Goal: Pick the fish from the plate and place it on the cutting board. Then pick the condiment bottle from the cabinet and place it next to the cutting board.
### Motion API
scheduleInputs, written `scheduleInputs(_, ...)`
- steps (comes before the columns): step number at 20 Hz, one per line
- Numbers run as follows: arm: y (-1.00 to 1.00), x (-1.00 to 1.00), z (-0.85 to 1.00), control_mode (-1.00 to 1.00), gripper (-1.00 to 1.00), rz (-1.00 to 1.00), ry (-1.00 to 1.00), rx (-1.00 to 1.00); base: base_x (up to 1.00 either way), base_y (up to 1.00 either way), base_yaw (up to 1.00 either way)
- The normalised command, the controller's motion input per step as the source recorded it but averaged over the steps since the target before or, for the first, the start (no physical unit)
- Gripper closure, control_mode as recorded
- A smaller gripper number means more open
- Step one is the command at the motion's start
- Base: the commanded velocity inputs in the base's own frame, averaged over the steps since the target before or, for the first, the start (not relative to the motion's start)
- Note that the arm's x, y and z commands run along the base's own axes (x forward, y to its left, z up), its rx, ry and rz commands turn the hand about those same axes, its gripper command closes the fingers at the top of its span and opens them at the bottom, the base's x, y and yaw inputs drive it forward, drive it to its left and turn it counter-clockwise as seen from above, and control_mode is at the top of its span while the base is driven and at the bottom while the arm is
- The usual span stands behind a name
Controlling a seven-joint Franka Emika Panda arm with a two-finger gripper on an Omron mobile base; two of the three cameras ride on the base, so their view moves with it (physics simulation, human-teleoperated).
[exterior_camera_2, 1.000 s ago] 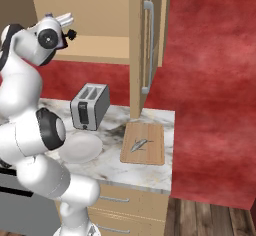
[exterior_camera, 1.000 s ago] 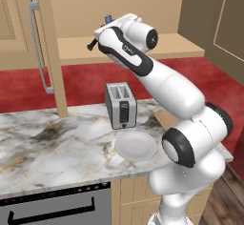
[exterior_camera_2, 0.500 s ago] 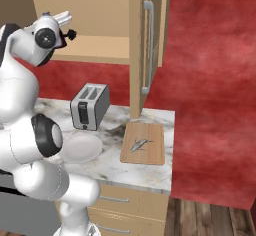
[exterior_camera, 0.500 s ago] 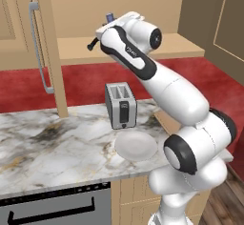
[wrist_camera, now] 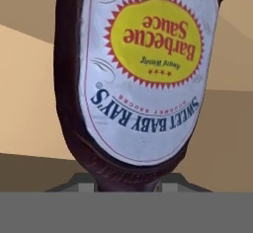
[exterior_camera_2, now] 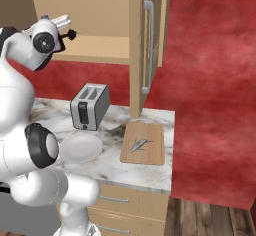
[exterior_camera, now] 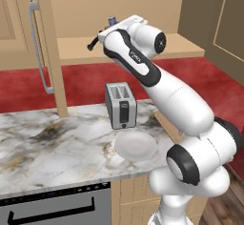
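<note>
So the fish [exterior_camera_2: 140,144] has already been laid on the cutting board [exterior_camera_2: 150,152], far below the gripper [exterior_camera: 110,27] and off to its right, and the plate [exterior_camera: 137,145] is left bare on the counter in front of the toaster [exterior_camera: 121,106], so that half looks done.

The gripper is up at the cabinet [exterior_camera: 71,9] shelf, and the condiment bottle [wrist_camera: 141,74] is pressed right up against the hand camera. Its label is read upside down there, so the hand has probably been rolled over to reach in level with the shelf. From the left base view a bit of blue cap [exterior_camera: 112,21] is seen poking up just past the wrist.

The jaws seem to be clamped on the bottle, narrowed around its neck, though that's judged more than seen, since the fingertips themselves are swallowed by the bottle's dark body. Whether the bottle is resting on the shelf or lifted off it can't be made out. A small dark tool [exterior_camera: 92,45] sits just beside the hand; it shouldn't be mistaken for the target.
</note>
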Motion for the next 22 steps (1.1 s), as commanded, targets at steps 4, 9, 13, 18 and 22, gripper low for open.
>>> scheduleInputs(4,0.0,-0.26,0.07,-1.0,1.0,0.0,0.06,0.1,0.0,0.0,0.0)
scheduleInputs(9,0.0,-0.26,0.1,-1.0,1.0,0.0,0.06,0.11,0.0,0.0,0.0)
scheduleInputs(13,0.0,-0.25,0.16,-1.0,1.0,0.0,0.07,0.1,0.0,0.0,0.0)
scheduleInputs(18,0.0,-0.22,0.23,-1.0,1.0,0.0,0.07,0.08,0.0,0.0,0.0)
scheduleInputs(22,0.0,-0.19,0.28,-1.0,1.0,0.0,0.08,0.05,0.0,0.0,0.0)
